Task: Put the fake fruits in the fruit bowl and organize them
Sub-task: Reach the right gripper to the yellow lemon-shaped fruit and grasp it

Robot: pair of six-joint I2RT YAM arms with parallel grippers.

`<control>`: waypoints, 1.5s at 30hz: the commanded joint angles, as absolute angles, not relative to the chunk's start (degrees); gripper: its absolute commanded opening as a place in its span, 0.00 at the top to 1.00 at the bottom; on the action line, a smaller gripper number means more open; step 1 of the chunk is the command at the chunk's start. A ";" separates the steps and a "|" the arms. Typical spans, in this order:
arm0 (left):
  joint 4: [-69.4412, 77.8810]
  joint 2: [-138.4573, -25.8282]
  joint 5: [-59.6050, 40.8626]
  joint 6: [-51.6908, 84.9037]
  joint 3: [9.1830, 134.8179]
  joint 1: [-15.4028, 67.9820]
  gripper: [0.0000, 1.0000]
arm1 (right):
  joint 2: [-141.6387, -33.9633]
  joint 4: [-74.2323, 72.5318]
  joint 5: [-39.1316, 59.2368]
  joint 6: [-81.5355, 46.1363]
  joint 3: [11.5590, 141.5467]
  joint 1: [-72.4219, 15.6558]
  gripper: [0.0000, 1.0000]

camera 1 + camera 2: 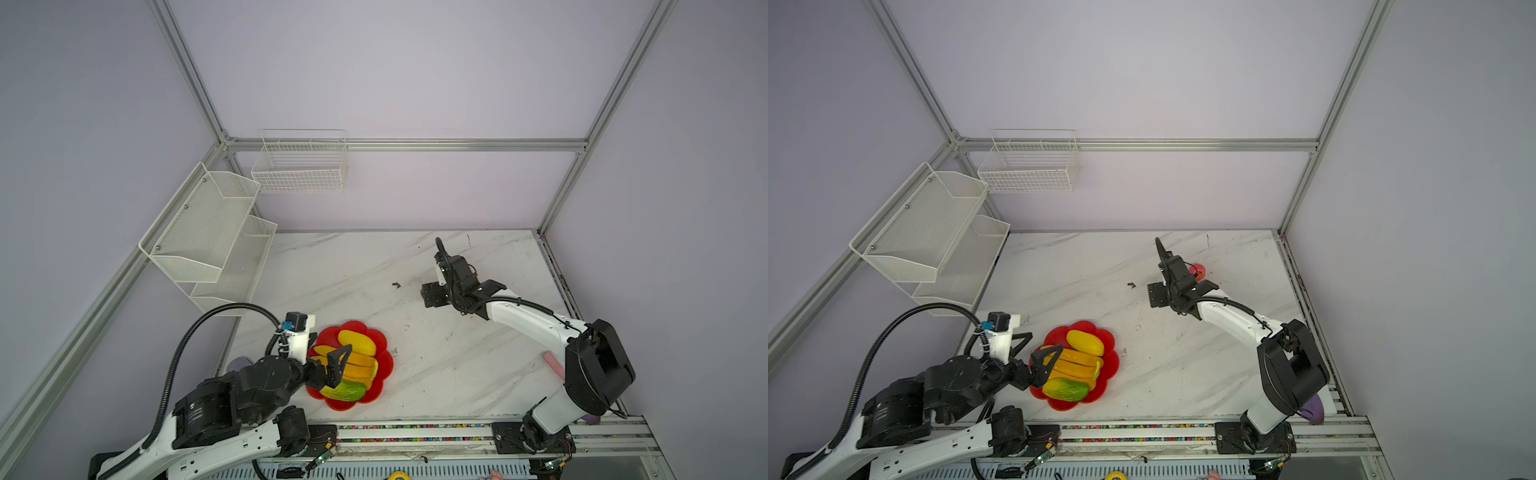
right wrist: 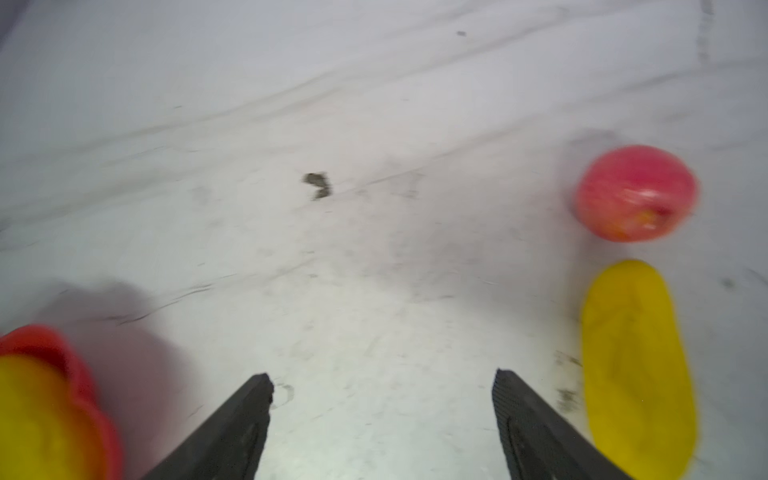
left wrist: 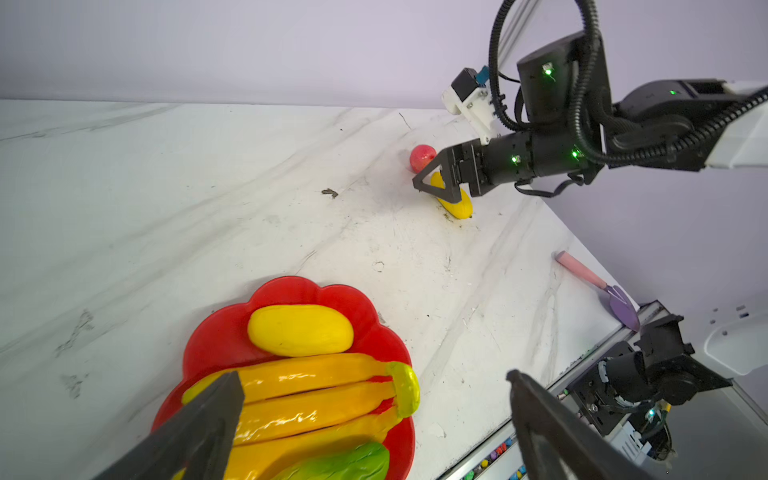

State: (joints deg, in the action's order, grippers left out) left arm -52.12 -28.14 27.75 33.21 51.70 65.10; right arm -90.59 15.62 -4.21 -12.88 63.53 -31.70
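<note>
L jaws: wide open, empty, over bananas (image 3: 316, 399) in fruit bowl (image 3: 291, 291); L arm (image 1: 266, 378) aimed 3 o'clock. R jaws: wide, empty, yellow mango (image 2: 636, 365) just beside; R arm (image 1: 536, 322) stretched 10 o'clock.

Apple (image 1: 1199, 272) just peeks out from behind the right arm (image 1: 1225, 316) in a top view. In the left wrist view, that arm half masks the loose yellow mango (image 3: 459, 205), and the frame's edge clips the green-yellow mango (image 3: 345, 463). Right wrist view is smeared, fruit bowl (image 2: 50, 345) cut off at its edge.

White wire baskets (image 1: 299, 174) on walls (image 1: 415, 83), purple trowel (image 3: 594, 278) on table (image 1: 374, 270).
</note>
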 commanded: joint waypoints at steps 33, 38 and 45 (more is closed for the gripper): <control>-33.31 -42.83 17.57 26.09 49.56 64.52 0.00 | -99.32 11.26 -8.66 -10.91 57.37 -19.98 0.45; -33.76 -42.11 17.82 26.62 49.04 64.44 0.00 | -99.28 10.26 -6.51 -9.86 56.36 -19.96 0.52; -34.62 -40.63 18.88 26.93 48.78 64.45 0.00 | -87.80 6.20 1.45 -9.52 51.86 -23.80 0.60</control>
State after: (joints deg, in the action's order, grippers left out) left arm -35.35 -41.58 17.52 26.39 50.70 64.84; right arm -93.67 8.27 -2.44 -9.61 52.86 -21.30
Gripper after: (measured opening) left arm 0.999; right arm 0.404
